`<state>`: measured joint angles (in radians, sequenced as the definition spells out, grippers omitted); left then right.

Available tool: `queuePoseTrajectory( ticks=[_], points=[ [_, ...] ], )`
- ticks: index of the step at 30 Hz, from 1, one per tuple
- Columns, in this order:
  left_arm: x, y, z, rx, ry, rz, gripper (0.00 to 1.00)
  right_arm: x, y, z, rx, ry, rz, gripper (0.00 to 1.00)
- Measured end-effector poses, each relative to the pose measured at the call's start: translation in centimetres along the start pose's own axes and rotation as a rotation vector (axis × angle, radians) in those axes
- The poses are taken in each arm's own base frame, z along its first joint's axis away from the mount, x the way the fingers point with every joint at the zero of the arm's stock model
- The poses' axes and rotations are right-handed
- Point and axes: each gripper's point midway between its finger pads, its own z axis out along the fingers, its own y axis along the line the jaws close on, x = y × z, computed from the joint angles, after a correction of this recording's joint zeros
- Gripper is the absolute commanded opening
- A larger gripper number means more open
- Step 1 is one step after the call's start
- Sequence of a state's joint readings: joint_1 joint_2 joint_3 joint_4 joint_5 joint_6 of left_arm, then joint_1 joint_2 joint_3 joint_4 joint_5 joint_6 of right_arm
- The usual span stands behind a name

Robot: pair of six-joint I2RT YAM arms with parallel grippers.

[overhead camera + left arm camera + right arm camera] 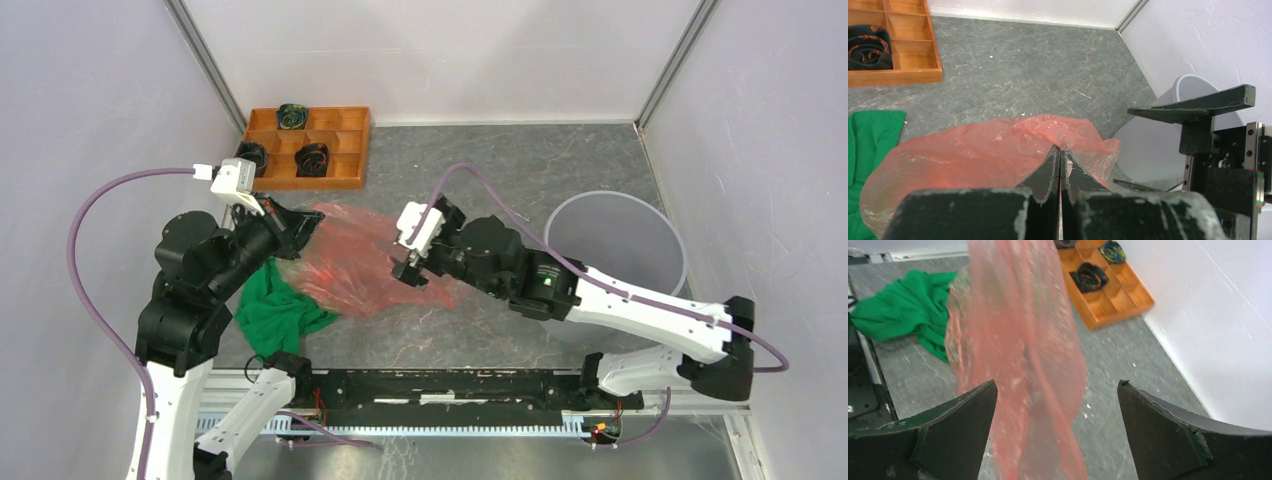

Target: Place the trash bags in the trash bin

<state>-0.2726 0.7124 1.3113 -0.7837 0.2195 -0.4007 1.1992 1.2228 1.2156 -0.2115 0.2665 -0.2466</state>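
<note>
The red-orange trash bag is spread between my two arms, left of the table's middle. My left gripper is shut on the bag's left edge; in the left wrist view the jaws pinch a fold of the bag. My right gripper is open at the bag's right side. In the right wrist view the bag hangs between the wide-apart fingers, close to the left one, ungripped. The pale grey trash bin stands upright at the right, also seen from the left wrist.
A green cloth lies by the left arm, partly under the bag. A compartmented wooden tray with small black rolls sits at the back left. Walls close in on three sides. The right arm's forearm lies across the bin's near side.
</note>
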Motion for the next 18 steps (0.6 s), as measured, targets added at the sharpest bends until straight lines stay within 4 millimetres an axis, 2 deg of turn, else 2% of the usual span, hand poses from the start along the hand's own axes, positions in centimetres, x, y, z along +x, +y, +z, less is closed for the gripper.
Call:
queuePoseTrajectory(
  ticks=[2, 5, 8, 10, 11, 13, 14, 16, 17, 18],
  points=[
    [-0.2, -0.1, -0.1, 0.004, -0.004, 0.003, 0.02, -1.3, 1.0, 1.3, -0.016, -0.028, -0.011, 0.98],
    [-0.3, -0.3, -0.2, 0.012, -0.004, 0.005, 0.02, -1.6, 1.7, 3.0, 0.0, -0.021, -0.028, 0.98],
    [-0.3, -0.5, -0.1, 0.022, 0.0, 0.016, 0.02, -0.5, 0.7, 4.5, 0.099, 0.025, -0.065, 0.98],
    [-0.3, -0.5, -0.1, 0.024, 0.005, 0.025, 0.02, 0.5, -0.5, 5.1, 0.182, 0.067, -0.102, 0.9],
    [-0.2, -0.4, -0.1, 0.024, 0.009, 0.032, 0.02, 0.8, -1.0, 5.4, 0.214, 0.079, -0.121, 0.83],
    [0.0, -0.4, -0.1, 0.024, 0.017, 0.041, 0.02, 1.1, -1.7, 5.9, 0.236, 0.088, -0.152, 0.61],
    [0.1, -0.3, -0.1, 0.024, 0.019, 0.042, 0.02, 1.2, -1.9, 6.1, 0.231, 0.086, -0.166, 0.38],
    [0.2, -0.3, 0.0, 0.027, 0.028, 0.048, 0.02, 1.0, -2.0, 6.6, 0.211, 0.069, -0.184, 0.06],
    [0.3, -0.3, 0.1, 0.028, 0.032, 0.052, 0.02, 0.9, -2.1, 6.7, 0.207, 0.063, -0.191, 0.0],
    [0.3, -0.2, 0.3, 0.026, 0.035, 0.053, 0.05, 0.8, -2.2, 6.9, 0.205, 0.054, -0.173, 0.0]
  ],
)
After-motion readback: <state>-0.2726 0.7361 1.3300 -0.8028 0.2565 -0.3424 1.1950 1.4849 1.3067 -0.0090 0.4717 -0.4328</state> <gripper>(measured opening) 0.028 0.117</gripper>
